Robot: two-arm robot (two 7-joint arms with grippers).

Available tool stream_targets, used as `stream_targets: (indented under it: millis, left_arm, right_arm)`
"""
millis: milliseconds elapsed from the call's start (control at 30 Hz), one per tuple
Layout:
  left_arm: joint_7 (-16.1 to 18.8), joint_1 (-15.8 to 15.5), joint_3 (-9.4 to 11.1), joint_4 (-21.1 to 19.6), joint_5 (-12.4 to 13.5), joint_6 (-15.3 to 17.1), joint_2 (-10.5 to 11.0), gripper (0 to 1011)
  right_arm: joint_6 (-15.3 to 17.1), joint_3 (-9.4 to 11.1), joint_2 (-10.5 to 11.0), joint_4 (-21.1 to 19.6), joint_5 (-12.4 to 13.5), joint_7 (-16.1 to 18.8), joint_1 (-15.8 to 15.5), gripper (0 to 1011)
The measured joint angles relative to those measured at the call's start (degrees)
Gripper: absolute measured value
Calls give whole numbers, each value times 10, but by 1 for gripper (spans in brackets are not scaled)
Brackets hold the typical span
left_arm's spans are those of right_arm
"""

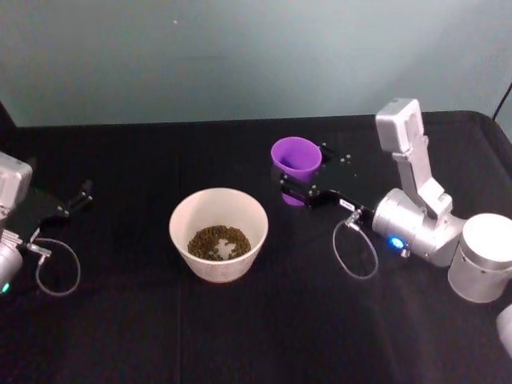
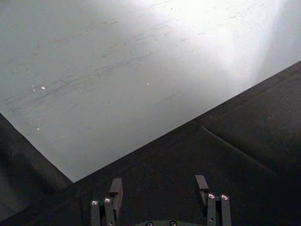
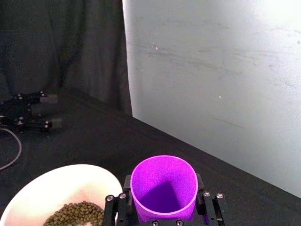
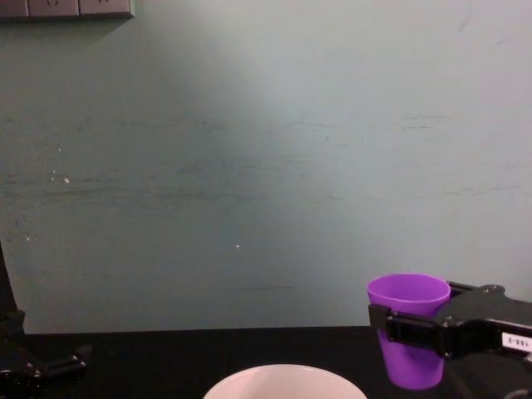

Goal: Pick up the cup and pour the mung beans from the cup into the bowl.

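On the black table, position: we find the bowl (image 1: 218, 234) at centre, with mung beans (image 1: 218, 242) already lying in its bottom.
Cup location: the cup (image 1: 296, 159) sits upright to the right of the bowl and slightly behind it, apart from the rim; we cannot tell whether its base rests on the table or is lifted off it.
Cup contents: the right wrist view shows a bare purple interior, so we judge the pour is done.
Right end effector: the right gripper (image 1: 298, 190) has its fingers clamped on the cup's sides, one finger (image 3: 125, 184) at each flank below the rim.
Left end effector: the left gripper (image 2: 160, 186) is parked at the table's left edge, fingers spread apart with nothing between them.
Step in hand: we judge this is setting the emptied cup down.
Procedure: we lower straight down until the base sits flat, keep the cup vertical, and spread the fingers evenly so neither side drags it.
Clearance: we retreat away from the bowl, keeping the loose cable (image 1: 355, 250) clear of the rim.
Risk: a light empty cup tips easily if one finger releases late.
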Motion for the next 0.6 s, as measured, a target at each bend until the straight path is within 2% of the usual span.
stream_targets:
  millis: [33, 133, 233, 300, 600]
  left_arm:
    - [0, 0, 0, 0, 0, 0, 0, 1000]
    - [0, 0, 0, 0, 0, 0, 0, 1000]
    - [0, 0, 0, 0, 0, 0, 0, 1000]
    - [0, 0, 0, 0, 0, 0, 0, 1000]
    - [0, 0, 0, 0, 0, 0, 0, 1000]
  right_arm:
    - [0, 0, 0, 0, 0, 0, 0, 733]
    - [-38, -3, -2, 34, 10, 8, 3, 733]
    - [-57, -5, -3, 52, 17, 14, 5, 732]
    - [-71, -3, -3, 74, 35, 26, 8, 733]
    - [-73, -6, -6, 105, 73, 45, 13, 733]
